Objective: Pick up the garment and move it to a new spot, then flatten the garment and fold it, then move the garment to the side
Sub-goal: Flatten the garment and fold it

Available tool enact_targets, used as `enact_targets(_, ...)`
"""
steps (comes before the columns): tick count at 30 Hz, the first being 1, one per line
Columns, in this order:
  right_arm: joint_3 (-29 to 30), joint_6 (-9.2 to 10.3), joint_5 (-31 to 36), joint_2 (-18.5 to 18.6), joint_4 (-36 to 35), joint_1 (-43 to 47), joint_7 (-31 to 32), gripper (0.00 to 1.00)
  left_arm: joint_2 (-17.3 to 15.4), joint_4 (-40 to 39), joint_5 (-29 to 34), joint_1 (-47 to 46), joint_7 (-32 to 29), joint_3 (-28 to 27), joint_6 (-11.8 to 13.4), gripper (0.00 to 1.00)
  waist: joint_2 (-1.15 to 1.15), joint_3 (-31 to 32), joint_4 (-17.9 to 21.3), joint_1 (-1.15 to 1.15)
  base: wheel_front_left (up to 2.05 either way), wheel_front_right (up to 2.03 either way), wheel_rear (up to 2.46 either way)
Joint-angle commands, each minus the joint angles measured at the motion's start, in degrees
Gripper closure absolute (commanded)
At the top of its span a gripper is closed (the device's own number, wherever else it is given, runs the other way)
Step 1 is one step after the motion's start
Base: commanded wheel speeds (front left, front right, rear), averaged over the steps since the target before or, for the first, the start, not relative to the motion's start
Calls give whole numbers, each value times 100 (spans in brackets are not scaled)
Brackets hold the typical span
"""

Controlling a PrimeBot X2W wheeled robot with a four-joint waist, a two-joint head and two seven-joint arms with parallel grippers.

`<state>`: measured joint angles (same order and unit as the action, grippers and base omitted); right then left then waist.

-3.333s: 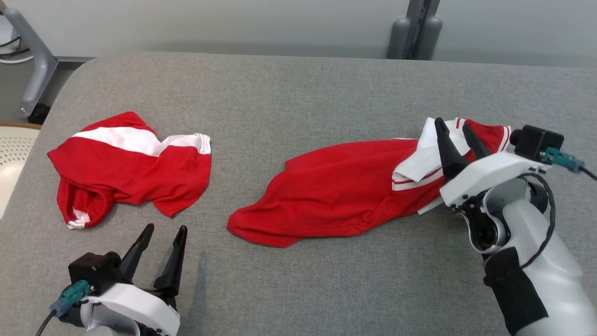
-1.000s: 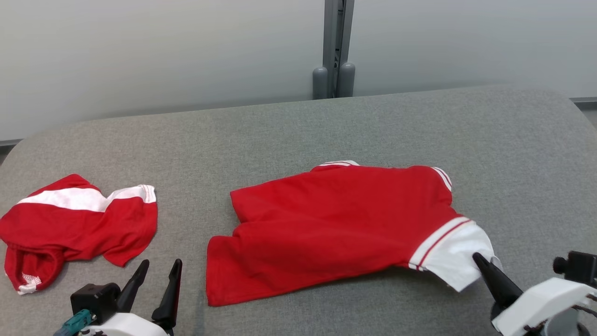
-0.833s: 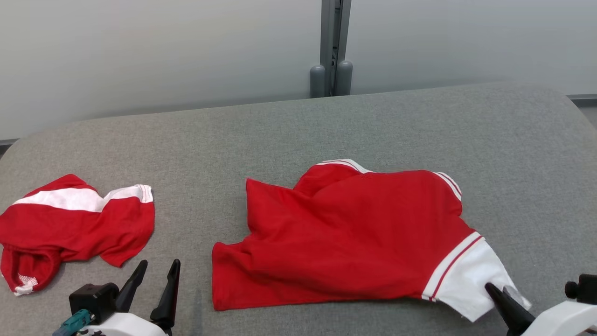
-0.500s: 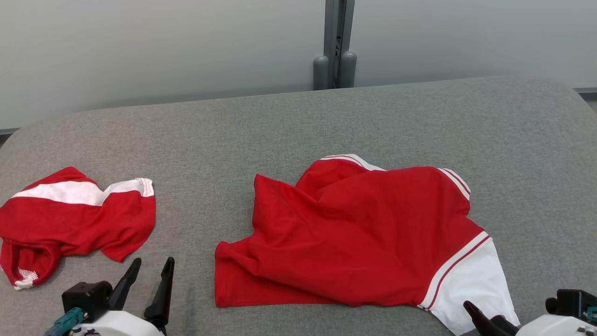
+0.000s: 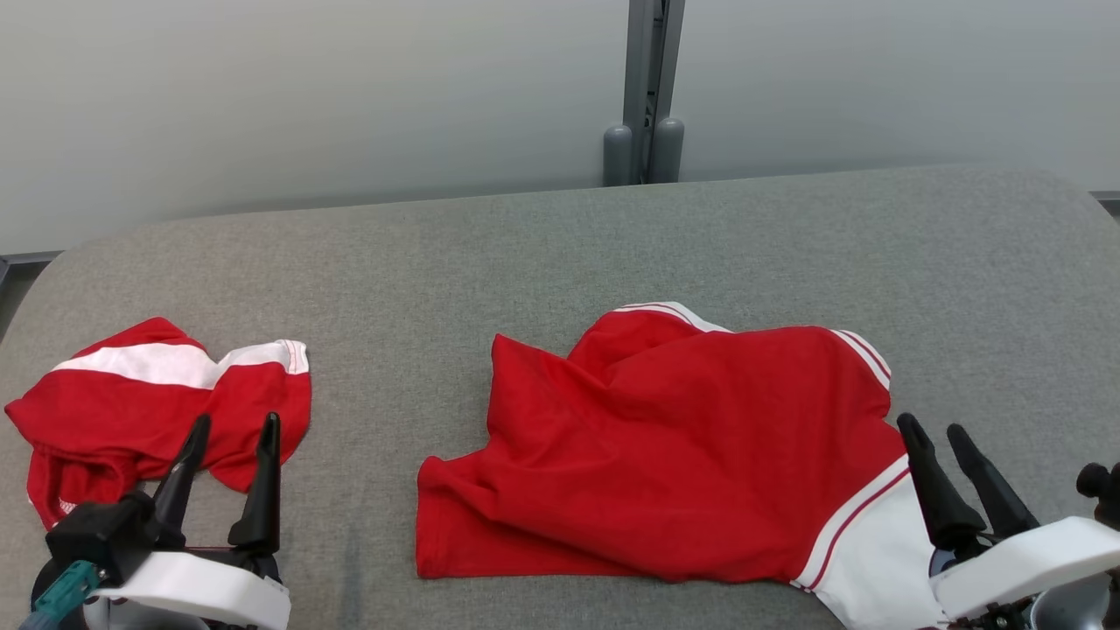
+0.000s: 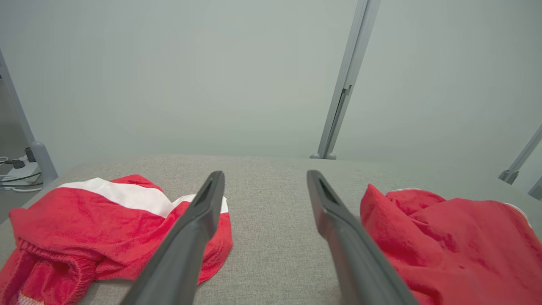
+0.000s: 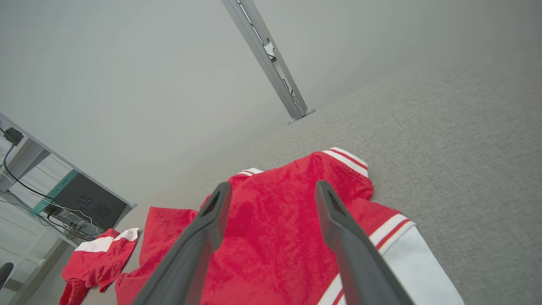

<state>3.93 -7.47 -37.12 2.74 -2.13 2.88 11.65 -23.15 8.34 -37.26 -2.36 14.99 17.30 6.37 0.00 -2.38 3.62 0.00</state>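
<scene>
R gripper [image 5: 930, 426]: my fingers stood apart, nothing clamped btwn them; low R in head view, by the white sleeve [image 5: 875, 560] of the shirt [image 5: 682, 455].
R contact: couldn't tell if my fingers touched the cloth (head view had them overlapping the sleeve's edge).
R wrist view: both my fingers pointed out across the shirt's red body; white sleeve lay under the R-hand finger.
L gripper [image 5: 237, 420]: fingers apart too, empty; low L in head view, tips in front of the near edge of the second red garment [image 5: 131, 402].
Shirt: red, lay on the table [image 5: 525, 254], centre-R; spread out but not flat, w/ creases and a raised fold toward its far L corner.
Shirt trim: white w/ red stripes, at two spots along the far edge.
Second garment: red w/ a white band, crumpled, far L on the table, well apart from the shirt.
Table: grey fabric top, rounded far corners.
Backdrop: pale wall [image 5: 350, 105]; grey post [image 5: 645, 87] behind the table's far edge.
</scene>
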Motion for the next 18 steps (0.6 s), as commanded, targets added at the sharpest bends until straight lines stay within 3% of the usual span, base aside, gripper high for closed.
enact_targets(1, -23, -4, 98, 27, -103, -108, -179, 0, 27, -123, 131, 117, 21, -147, 16, 0, 0, 29, -19, 0, 0, 0, 0)
enact_targets(7, -349, -4, 472, 31, -194, -416, -889, 0, 184, -545, 465, 329, 22, -645, 1, 0, 0, 139, -51, 0, 0, 0, 0)
enact_targets(10, -527, -4, 959, 28, -128, -526, -1218, 0, 259, -678, 606, 376, 23, -860, -7, 0, 0, 190, -71, 0, 0, 0, 0)
enact_targets(18, -522, -4, 2037, 41, 538, -450, -2331, 0, 690, -683, 909, 620, 16, -1181, -197, 0, 0, 241, -132, 0, 0, 0, 0)
